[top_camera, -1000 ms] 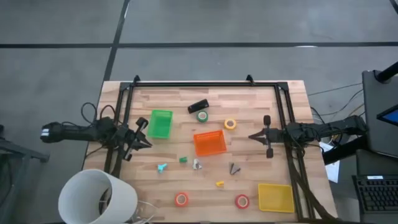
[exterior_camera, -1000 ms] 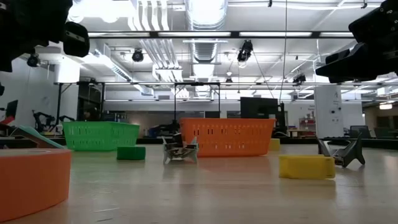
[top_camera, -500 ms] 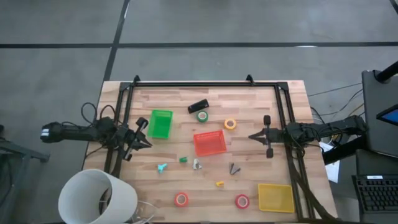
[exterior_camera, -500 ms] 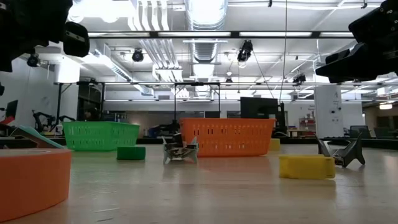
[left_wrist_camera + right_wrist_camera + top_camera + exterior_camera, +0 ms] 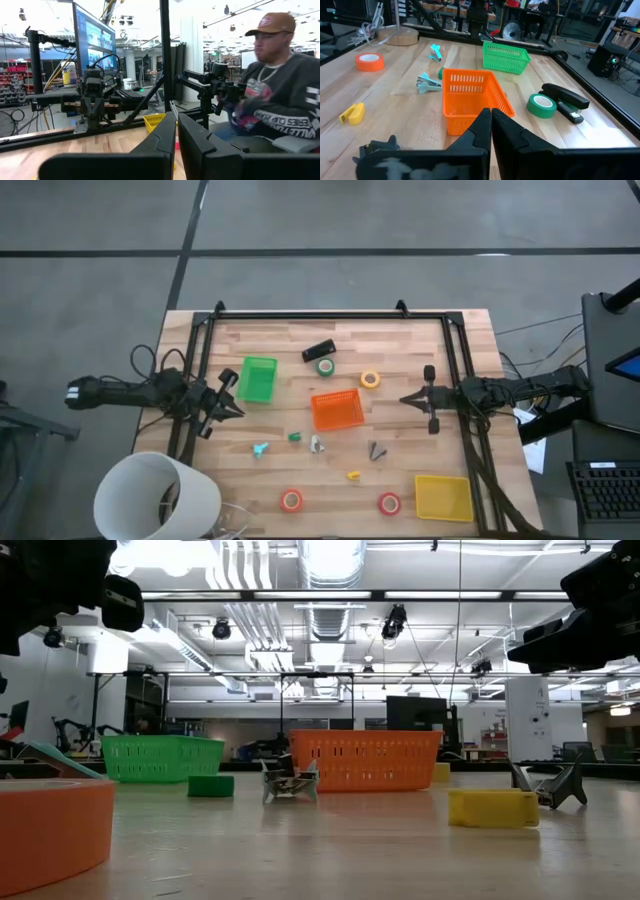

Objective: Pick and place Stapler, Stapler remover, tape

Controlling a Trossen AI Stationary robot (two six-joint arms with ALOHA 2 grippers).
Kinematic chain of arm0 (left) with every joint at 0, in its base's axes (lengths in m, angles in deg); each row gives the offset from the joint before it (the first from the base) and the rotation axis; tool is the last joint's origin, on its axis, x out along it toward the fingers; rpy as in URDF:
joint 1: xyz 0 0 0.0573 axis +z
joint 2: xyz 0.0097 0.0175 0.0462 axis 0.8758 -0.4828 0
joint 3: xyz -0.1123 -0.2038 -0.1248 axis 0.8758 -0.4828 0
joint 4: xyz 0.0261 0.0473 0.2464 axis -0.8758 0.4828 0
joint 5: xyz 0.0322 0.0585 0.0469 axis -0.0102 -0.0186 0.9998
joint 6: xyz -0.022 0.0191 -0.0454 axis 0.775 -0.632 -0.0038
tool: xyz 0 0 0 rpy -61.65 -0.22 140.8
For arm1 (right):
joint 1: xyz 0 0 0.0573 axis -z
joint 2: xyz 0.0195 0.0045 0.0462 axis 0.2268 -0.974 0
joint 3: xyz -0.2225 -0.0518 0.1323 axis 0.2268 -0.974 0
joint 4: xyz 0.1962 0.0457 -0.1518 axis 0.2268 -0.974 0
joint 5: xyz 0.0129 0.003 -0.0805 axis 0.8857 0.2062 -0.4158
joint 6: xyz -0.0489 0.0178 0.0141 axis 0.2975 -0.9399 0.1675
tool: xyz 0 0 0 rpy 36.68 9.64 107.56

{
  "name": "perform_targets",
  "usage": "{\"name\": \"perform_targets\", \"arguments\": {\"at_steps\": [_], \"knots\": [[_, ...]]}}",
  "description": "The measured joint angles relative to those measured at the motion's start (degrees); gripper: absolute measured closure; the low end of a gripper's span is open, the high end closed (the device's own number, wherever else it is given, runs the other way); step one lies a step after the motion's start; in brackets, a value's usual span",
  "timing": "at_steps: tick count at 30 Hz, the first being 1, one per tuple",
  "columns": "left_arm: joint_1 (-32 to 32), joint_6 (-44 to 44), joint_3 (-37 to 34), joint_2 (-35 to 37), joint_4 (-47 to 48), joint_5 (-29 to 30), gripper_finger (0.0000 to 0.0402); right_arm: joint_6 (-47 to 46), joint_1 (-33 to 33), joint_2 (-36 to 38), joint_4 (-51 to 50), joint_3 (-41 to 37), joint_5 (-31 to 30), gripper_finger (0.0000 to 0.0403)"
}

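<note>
Stapler, black, lay near the table's far edge, just beside a green tape roll; yellow tape sat nearby, orange tape and red tape near the front edge. Left gripper hovered beside the green bin, fingers nearly together, holding nothing. Right gripper hovered right of the orange bin, fingers pressed together, empty.

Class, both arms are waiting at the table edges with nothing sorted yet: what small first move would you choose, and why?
Probably open the right end effector and reach toward the stapler: it is shut and empty, and the stapler lies loose on the wood beside the green tape, outside every basket.
</note>
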Motion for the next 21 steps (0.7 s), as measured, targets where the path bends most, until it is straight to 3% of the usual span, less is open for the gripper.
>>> {"name": "perform_targets", "arguments": {"at_steps": [12, 21], "knots": [[0.0, 0.0, 0.0, 0.0, 0.0, 0.0, 0.0378, -0.7, 0.0, 0.0, 0.0, 0.0, 0.1, 0.0394], [0.0, 0.0, 0.0, 0.0, 0.0, 0.0, 0.0378, -20.5, 0.0, -0.1, 8.0, 0.0, 0.5, 0.0394]]}}
